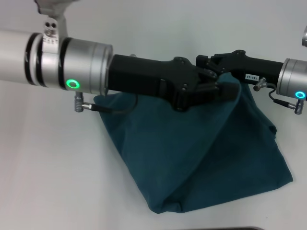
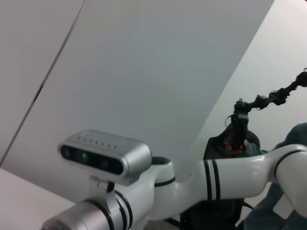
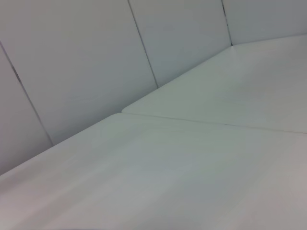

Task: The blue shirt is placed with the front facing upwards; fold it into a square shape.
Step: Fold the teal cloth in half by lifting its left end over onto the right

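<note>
Both the left gripper [image 1: 211, 88] and right gripper [image 1: 213, 64] meet, clamped on the blue shirt [image 1: 201, 153], lifting part of it above the bench [image 1: 48, 167]; squaring remains undone.

Robotics lab, bare white table [image 1: 57, 167], plain white wall panels [image 3: 96, 57], seated operator [image 2: 230, 158]
</note>
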Tool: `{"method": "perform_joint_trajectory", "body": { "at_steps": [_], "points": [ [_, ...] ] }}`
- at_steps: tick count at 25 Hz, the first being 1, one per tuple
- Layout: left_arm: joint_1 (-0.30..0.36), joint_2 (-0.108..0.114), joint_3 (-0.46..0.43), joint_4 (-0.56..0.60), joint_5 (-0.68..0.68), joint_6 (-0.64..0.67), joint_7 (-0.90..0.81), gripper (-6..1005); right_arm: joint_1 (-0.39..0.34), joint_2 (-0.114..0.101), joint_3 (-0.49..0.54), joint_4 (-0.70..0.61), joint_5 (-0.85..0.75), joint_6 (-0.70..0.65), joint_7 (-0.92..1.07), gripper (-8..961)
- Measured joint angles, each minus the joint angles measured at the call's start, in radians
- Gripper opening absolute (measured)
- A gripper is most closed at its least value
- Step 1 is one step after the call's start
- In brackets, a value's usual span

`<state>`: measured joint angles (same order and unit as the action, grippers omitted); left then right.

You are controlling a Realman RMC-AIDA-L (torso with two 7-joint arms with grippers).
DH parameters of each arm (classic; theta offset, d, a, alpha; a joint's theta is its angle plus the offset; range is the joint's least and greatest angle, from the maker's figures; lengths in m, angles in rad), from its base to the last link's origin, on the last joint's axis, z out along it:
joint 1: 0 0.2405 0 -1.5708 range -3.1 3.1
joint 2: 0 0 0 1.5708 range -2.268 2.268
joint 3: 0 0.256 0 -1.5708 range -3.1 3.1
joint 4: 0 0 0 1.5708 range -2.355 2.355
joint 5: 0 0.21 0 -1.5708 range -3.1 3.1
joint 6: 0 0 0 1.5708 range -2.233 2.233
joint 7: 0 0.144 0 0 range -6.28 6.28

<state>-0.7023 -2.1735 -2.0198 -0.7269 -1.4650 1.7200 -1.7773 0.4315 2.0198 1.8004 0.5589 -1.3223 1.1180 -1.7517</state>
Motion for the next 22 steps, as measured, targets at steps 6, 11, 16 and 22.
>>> {"method": "perform_joint_trajectory", "body": {
  "at_steps": [6, 11, 16, 22],
  "points": [
    [-0.003, -0.001, 0.061, 0.028, -0.032, -0.057, 0.003, 50, 0.0, 0.0, 0.003, -0.008, 0.0, 0.001, 0.0, 33],
    [-0.003, -0.002, 0.084, 0.064, -0.085, -0.109, 0.005, 51, -0.006, -0.004, 0.022, -0.01, 0.0, 0.004, 0.001, 34],
    [0.004, -0.002, 0.086, 0.075, -0.105, -0.114, 0.017, 119, -0.013, -0.011, 0.076, -0.02, 0.0, 0.013, 0.001, 34],
    [0.008, 0.0, 0.115, 0.078, -0.123, -0.101, 0.028, 456, -0.013, -0.013, 0.117, -0.029, 0.0, 0.02, 0.002, 35]
  ]
}}
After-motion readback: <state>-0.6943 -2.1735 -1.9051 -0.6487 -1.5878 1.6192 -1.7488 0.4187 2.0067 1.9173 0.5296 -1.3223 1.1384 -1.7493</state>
